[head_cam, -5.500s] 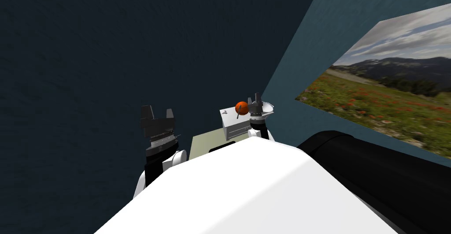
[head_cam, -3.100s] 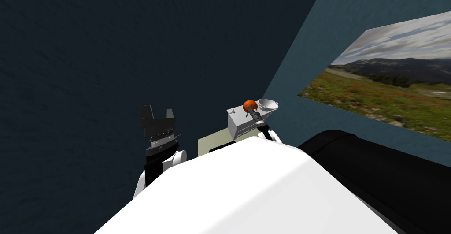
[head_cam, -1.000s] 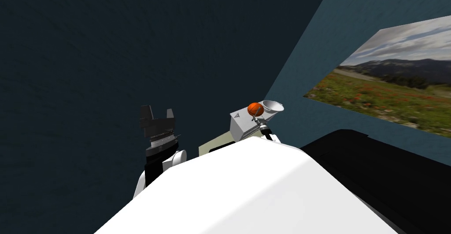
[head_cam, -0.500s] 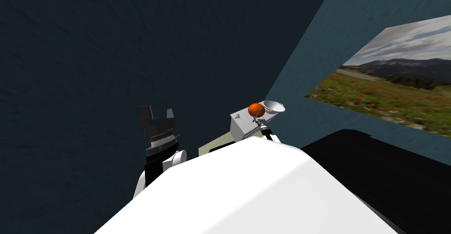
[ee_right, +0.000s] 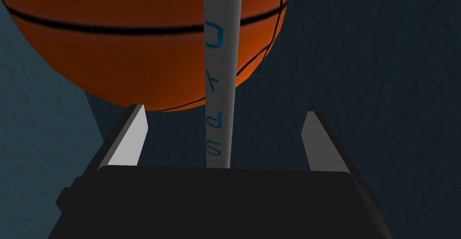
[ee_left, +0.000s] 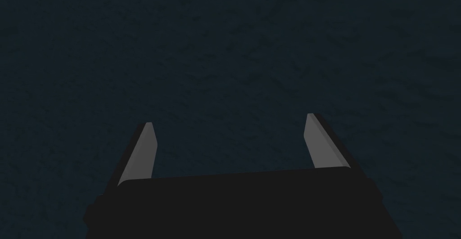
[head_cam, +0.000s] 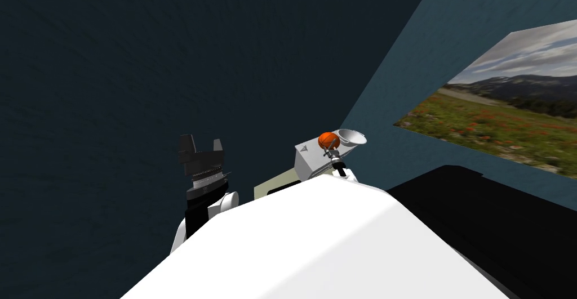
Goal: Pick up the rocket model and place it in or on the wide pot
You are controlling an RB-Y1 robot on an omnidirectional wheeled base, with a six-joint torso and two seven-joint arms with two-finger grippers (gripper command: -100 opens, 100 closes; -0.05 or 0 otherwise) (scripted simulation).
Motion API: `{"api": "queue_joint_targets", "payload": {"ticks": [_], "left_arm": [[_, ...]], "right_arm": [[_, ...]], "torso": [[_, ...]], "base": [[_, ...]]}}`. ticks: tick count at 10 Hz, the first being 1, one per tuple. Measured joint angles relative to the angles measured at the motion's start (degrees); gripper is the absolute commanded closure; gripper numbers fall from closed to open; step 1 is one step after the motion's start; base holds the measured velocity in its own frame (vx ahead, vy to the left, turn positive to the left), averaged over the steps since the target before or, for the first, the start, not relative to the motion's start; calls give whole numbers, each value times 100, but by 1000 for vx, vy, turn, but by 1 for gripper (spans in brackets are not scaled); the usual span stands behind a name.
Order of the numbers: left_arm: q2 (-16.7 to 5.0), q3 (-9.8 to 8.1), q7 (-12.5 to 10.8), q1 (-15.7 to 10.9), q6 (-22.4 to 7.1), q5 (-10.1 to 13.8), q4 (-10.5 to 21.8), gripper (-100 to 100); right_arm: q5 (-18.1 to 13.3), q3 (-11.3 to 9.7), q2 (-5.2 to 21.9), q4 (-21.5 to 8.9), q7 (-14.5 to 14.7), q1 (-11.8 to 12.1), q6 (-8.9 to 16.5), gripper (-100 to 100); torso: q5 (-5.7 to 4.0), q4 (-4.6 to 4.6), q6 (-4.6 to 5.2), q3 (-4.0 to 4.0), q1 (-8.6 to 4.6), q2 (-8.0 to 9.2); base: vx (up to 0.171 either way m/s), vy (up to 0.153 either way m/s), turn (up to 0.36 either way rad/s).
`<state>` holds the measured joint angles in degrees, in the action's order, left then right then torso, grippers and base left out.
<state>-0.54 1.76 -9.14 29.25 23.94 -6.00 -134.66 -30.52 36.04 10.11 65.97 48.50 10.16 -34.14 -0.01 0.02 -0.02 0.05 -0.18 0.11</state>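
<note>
The rocket model is a thin, pale grey rod with blue letters. It stands between the fingers of my open right gripper, and neither finger touches it. Just behind it is an orange basketball. In the head view my right gripper is at the ball on top of a white cabinet. The wide pot, a white bowl shape, stands just beyond the ball. My left gripper is raised at the left, open and empty.
A small grey object lies on the cabinet top left of the ball. Dark blue walls meet behind the cabinet, and the right wall carries a large landscape picture. A black area lies at the lower right. A pale green surface shows below the cabinet.
My head view has swung slightly, sliding the wall picture rightward. Seconds ago my right gripper came down from over the pot to the ball; in the last second it has held still.
</note>
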Motion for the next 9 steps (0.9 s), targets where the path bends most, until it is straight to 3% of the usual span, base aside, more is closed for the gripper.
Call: {"api": "queue_joint_targets", "payload": {"ticks": [1, 5, 6, 7, 9], "left_arm": [[0, 0, 0, 0, 0, 0, 0, 0], [0, 0, 0, 1, 0, 0, 0, 0], [0, 0, 0, 1, 0, 0, 0, 0], [0, 0, 0, 1, 0, 0, 0, 0], [1, 0, 0, 1, 0, 0, 0, 0]], "right_arm": [[0, 2, 2, -4, 6, -10, 15, 100], [-2, 2, 4, -4, 9, -7, 14, 100], [-2, 2, 3, -4, 8, -7, 14, 0], [-2, 2, 3, -4, 8, -7, 14, 100], [11, -16, 11, 19, -42, 152, -156, 100]], "torso": [[1, -1, 2, -2, 6, -4], [1, -2, 1, -6, 11, -11], [1, -2, 1, -6, 12, -12], [1, -2, 1, -6, 12, -12], [-6, -14, 13, -16, 23, -20]], "base": [[0, 0, 0], [0, 0, 0], [0, 0, 0], [36, 18, -80], [53, 45, -86]]}}
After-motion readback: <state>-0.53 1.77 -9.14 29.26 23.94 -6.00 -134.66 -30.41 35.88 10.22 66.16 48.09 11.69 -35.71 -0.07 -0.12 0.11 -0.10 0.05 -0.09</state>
